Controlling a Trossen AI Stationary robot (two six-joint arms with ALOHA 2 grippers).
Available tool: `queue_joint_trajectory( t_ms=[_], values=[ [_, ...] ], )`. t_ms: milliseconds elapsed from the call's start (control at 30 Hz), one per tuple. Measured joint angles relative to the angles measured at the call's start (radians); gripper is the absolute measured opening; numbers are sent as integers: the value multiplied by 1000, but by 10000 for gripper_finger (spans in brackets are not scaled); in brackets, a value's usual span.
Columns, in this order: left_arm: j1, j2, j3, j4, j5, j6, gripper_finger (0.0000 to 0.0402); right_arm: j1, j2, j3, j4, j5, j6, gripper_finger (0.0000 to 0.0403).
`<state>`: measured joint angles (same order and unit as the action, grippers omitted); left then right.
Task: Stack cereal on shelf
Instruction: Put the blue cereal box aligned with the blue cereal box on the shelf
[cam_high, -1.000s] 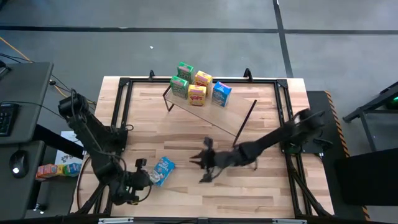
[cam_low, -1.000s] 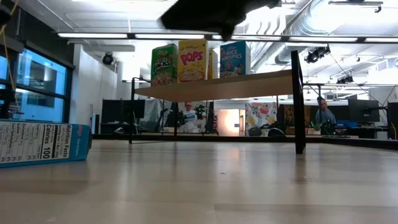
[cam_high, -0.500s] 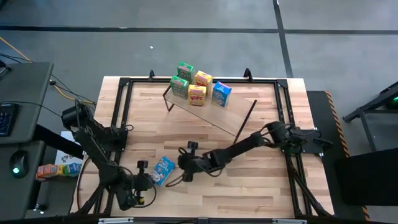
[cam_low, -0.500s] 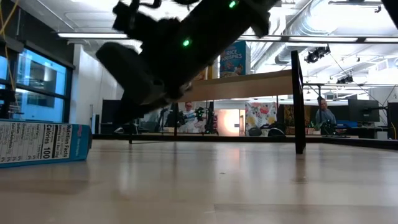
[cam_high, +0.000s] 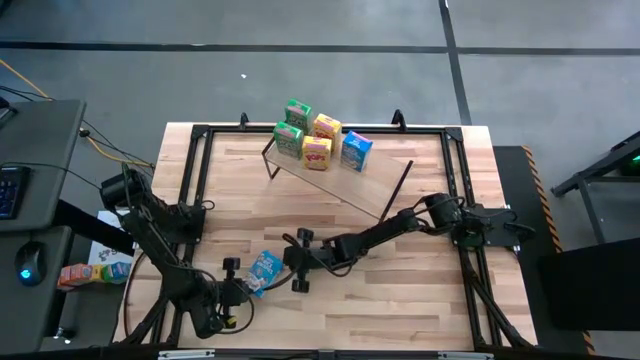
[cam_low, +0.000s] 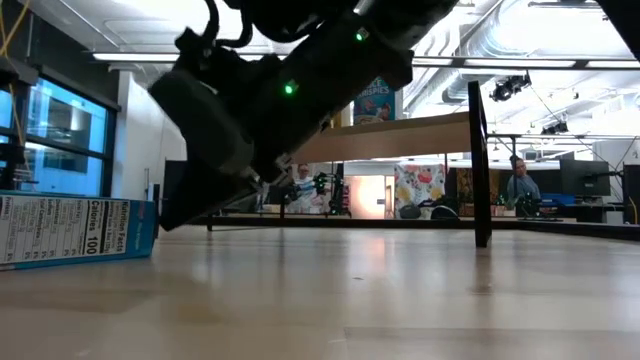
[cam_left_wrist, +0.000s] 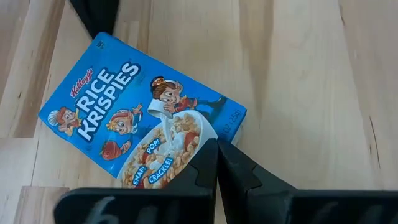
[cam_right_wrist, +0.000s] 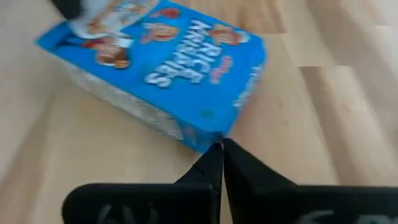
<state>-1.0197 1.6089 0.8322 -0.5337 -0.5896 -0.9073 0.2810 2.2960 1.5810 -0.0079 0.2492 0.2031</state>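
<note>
The right tool (cam_high: 283, 268) is down low over the table (cam_high: 400, 300), its two fingers (cam_right_wrist: 214, 163) pressed fully together with nothing between them. Its tip sits at the edge of a blue box (cam_high: 264, 270) that lies flat, face up, toward the table's front-left corner; whether the tip touches the cardboard or stops just short cannot be told. The right arm stretches in from the table's right edge, passing in front of the shelf.

The left tool (cam_high: 238, 290) is also low, on the other side of the same box, fingers (cam_left_wrist: 214, 168) closed tight and holding nothing. From its wrist view the closed tip overlaps the box's near edge; contact cannot be confirmed. So the blue box lies between the two closed tools.

The shelf (cam_high: 340, 190) stands toward the back of the table, set at an angle. On it, near its back-left end, stand five boxes: two green boxes (cam_high: 290, 138), two yellow boxes (cam_high: 317, 152) and a second blue box (cam_high: 356, 150), upright and close together. The rest of the board is bare.

In the low view the right arm blocks most of the shelf's load; only the upright blue box (cam_low: 372, 98) shows behind it. The flat box (cam_low: 75, 230) shows its nutrition panel at the left
</note>
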Motion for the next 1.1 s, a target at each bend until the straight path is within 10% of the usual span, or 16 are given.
queue_joint_trajectory(
  t_ms=[800,1100],
  values=[
    [1,31,0,48,147,-123,0,49,14,69,111,-21,-166,0],
    [1,73,-5,85,188,-130,0,83,20,127,93,-187,-218,0]
  ],
)
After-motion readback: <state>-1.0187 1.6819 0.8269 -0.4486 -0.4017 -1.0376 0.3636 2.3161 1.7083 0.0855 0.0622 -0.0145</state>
